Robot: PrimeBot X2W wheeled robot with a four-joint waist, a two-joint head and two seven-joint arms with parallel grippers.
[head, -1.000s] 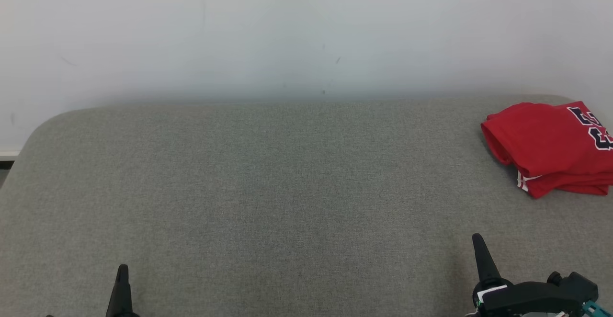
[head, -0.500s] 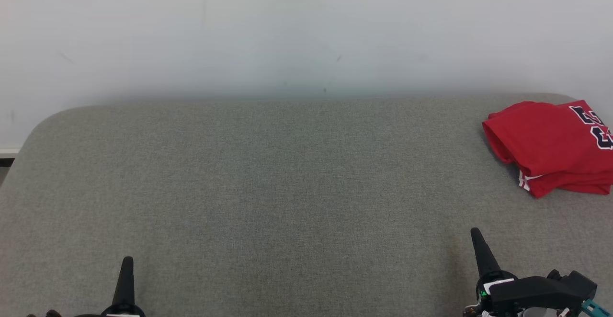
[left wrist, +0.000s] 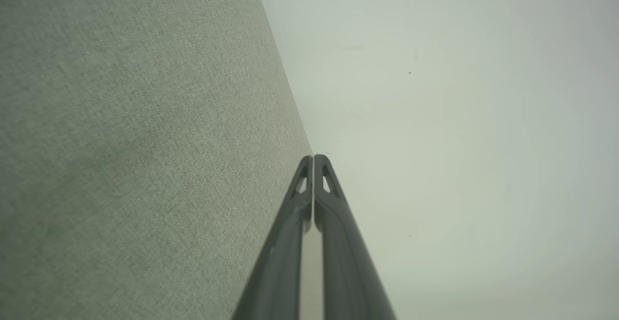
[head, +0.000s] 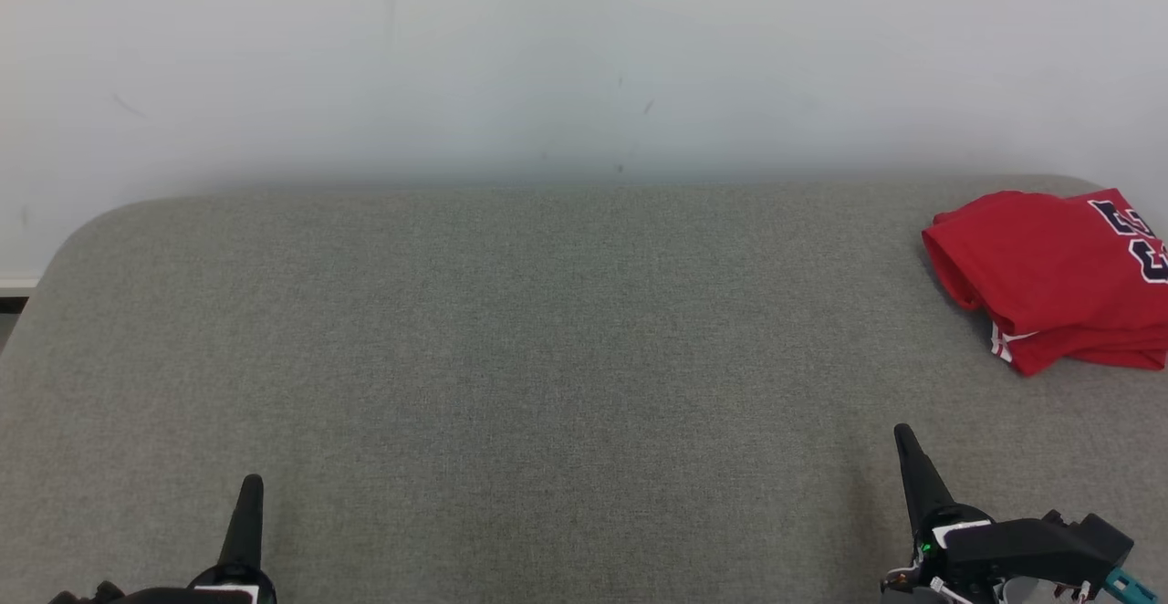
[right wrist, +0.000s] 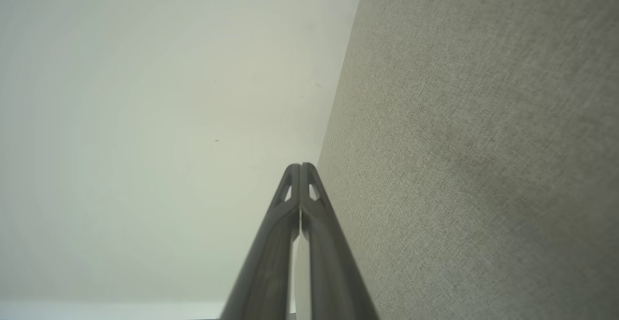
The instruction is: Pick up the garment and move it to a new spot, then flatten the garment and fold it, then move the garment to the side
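The left hand (head: 252, 484) and right hand (head: 903, 432) are empty, fingers pressed together, their bases cut off at the near edge. At the far right of the grey tabletop (head: 547, 358) lies the folded red garment (head: 1040, 275), cropped by the frame, its dark numerals only partly visible.

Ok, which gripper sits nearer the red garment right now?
The right gripper, at the lower right, below the folded red garment; the left gripper sits far across at the lower left.
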